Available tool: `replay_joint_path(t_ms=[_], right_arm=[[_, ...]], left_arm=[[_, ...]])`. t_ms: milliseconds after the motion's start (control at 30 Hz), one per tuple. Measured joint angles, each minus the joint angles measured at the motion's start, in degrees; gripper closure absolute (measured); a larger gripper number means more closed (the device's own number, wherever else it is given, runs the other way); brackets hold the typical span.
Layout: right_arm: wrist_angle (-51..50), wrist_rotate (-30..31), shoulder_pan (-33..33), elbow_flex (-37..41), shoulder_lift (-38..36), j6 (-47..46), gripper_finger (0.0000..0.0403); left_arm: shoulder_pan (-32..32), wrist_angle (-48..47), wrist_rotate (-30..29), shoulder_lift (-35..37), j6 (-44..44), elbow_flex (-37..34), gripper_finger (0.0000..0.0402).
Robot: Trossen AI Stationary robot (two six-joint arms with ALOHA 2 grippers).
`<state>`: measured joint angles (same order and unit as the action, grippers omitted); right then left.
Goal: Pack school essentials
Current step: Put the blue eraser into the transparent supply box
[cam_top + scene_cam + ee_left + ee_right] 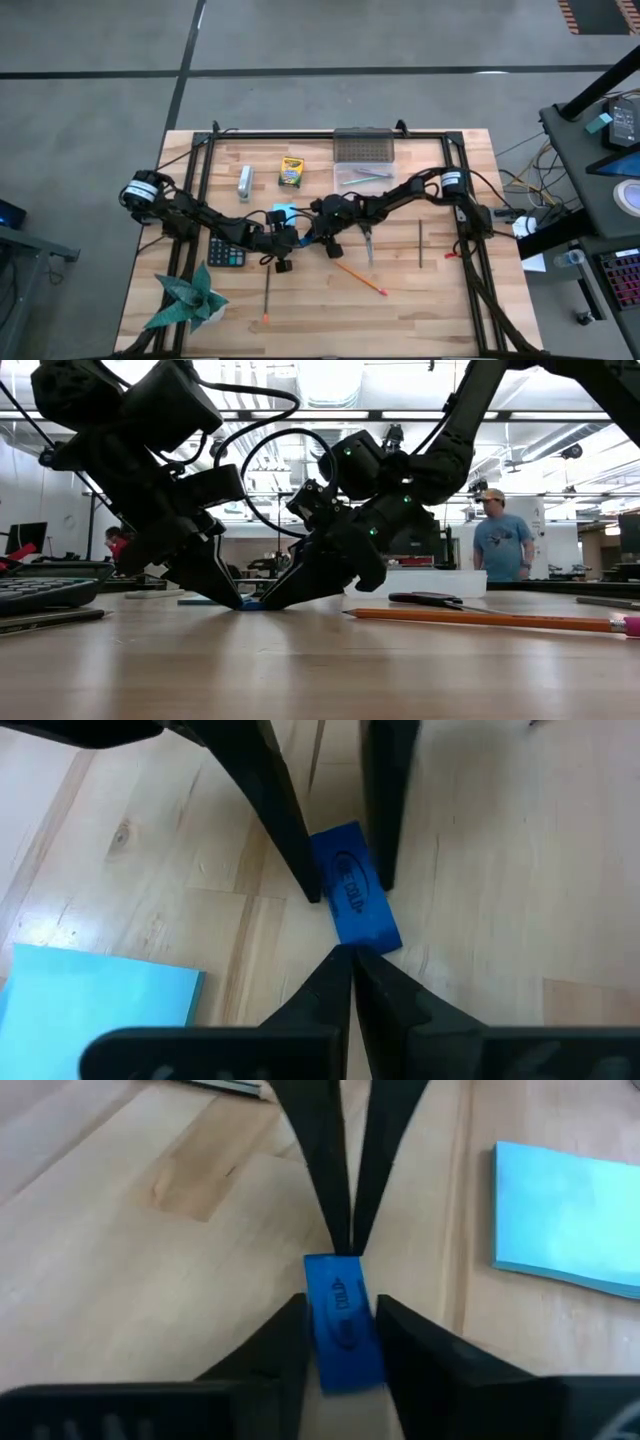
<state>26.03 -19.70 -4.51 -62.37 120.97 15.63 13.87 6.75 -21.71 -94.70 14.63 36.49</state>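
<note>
Flat on the wooden table (420, 300), mid-table: small blue eraser (343, 1320), long axis running from one gripper toward the other. Clasped at its long sides by right gripper (340, 1342). Touched endwise by closed left gripper (350, 960). Just beside: light-blue note pad (100, 995). Farther back: clear case (362, 150), contents unreadable.

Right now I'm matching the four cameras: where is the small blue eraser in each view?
High view: hidden under the two tools at table centre.
Low view: blue eraser on the table where both tool tips meet.
Left wrist view: centre.
Right wrist view: lower centre.
Shared landmark: light-blue note pad, beside it.
</note>
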Motion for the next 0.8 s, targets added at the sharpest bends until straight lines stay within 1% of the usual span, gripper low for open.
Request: replay_joint_path(t_ms=[100,200,367,500,667,800], right_arm=[[0.61,-1.45,-0.40,0.05,0.95,0.38,0.0345],[0.37,-1.80,-0.53,0.07,1.61,0.65,0.0367],[0.31,-1.78,-0.53,0.09,1.78,1.00,0.0369],[0.22,-1.73,-0.53,0.14,0.57,0.89,0.0369],[-0.58,-1.33,-0.51,0.25,-2.45,0.96,0.0369],[-2.21,-0.69,-0.52,0.63,-4.77,1.60,0.0366]], left_arm=[[0.00,0.19,-0.04,0.00,-0.01,-0.04,0.0402],[0.00,0.24,-0.06,0.00,0.00,-0.07,0.0402],[0.00,0.24,-0.04,0.21,-0.03,-0.07,0.0402],[-0.11,-0.42,-0.13,1.73,-0.11,-0.15,0.0402],[-0.09,-2.90,-0.39,6.58,-0.09,-0.13,0.0402],[-0.04,-5.17,-3.24,10.83,-0.15,-0.26,0.0402]])
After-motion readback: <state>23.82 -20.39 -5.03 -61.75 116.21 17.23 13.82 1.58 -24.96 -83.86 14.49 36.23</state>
